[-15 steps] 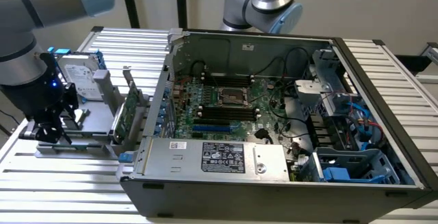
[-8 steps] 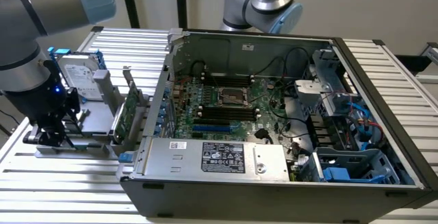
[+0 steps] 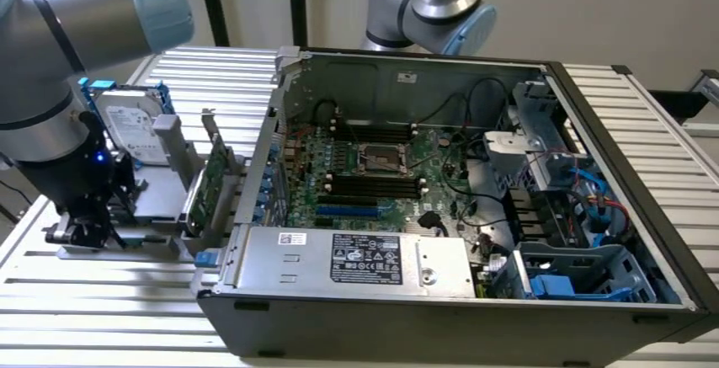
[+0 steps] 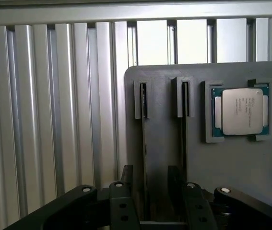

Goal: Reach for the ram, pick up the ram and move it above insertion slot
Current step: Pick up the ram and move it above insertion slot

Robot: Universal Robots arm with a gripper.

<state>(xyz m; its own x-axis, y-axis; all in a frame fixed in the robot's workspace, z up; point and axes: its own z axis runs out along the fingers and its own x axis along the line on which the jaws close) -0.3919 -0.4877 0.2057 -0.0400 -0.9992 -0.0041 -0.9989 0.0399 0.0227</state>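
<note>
Grey holder (image 4: 231,167) on the slatted desk (image 4: 40,120) at the exterior view's left; gripper (image 4: 150,173) low over it, fingers (image 4: 126,175) apart, straddling the ram (image 4: 145,143) standing edge-on in its slot; CPU (image 4: 241,111) seated nearby; open computer case (image 3: 472,183) to the exterior view's right.

the grey, blue-capped robot arm (image 3: 62,65) reached steeply down at the exterior view's left, its dark wrist held vertical. its black two-fingered gripper (image 4: 150,173) pointed downward, fingers (image 4: 126,175) parted with a clear gap between.
</note>
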